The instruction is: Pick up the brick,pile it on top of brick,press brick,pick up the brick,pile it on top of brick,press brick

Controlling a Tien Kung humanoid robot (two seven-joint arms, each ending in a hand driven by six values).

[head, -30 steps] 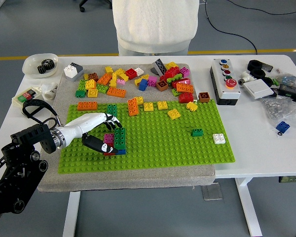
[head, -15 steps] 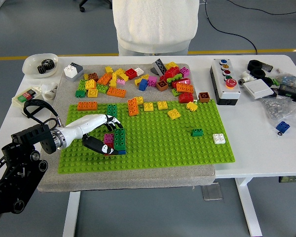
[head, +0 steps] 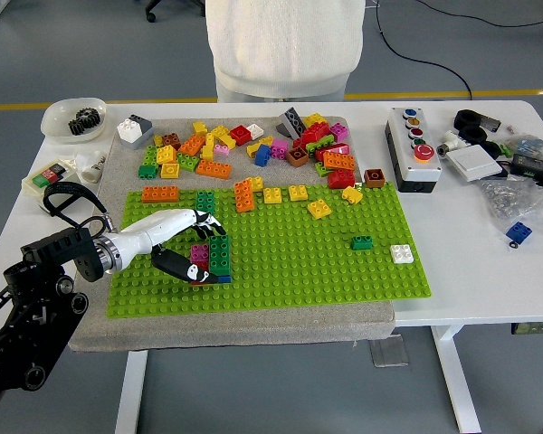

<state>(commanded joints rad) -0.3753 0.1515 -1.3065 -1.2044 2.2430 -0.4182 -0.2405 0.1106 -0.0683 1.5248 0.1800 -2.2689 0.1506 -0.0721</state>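
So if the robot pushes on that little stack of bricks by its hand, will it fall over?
Probably not. The brick stack sits low on the studded green baseplate, so it likely stays locked. The bricks look like hard plastic, so pressing shouldn't bend them. The left hand wraps around it too.

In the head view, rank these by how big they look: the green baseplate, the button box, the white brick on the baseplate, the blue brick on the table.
1. green baseplate
2. button box
3. white brick and blue brick: too alike to rank.
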